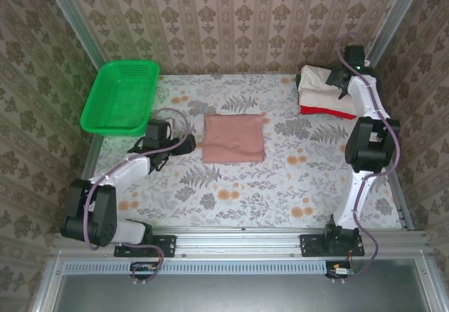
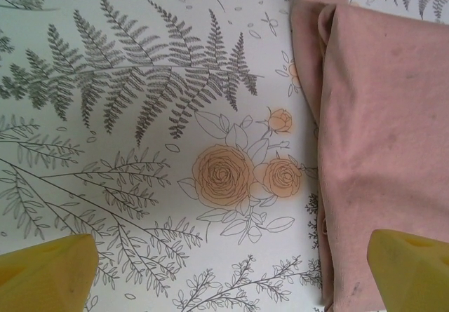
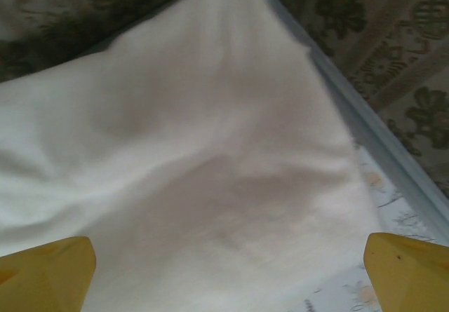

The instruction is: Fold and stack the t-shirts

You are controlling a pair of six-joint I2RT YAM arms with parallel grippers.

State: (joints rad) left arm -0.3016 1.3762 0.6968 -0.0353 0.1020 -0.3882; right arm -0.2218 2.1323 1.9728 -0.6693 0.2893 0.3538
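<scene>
The dusty-pink t-shirt (image 1: pixel 233 138) lies folded into a flat rectangle at the middle of the counter (image 1: pixel 295 186). It is well apart from the cream t-shirt (image 1: pixel 317 79), which rests on the red t-shirt (image 1: pixel 327 110) as a stack in the far right corner. We judge all three to be light, limp cotton that will sag and spill its folds if pinched by a single layer. The better hold, we think, is at a folded edge, taking every layer at once, with the opposite edge supported so the rectangle keeps its shape on the way to the stack. The left fingers (image 2: pixel 45 273) stand wide apart with nothing between them, just beside the pink shirt's left edge. In the left wrist view one tip hangs over the bare printed counter and the other over the shirt's layered border. The right fingers (image 3: pixel 407 263) are likewise spread wide and empty, poised over the cream shirt. We cannot tell whether they touch the cloth.
</scene>
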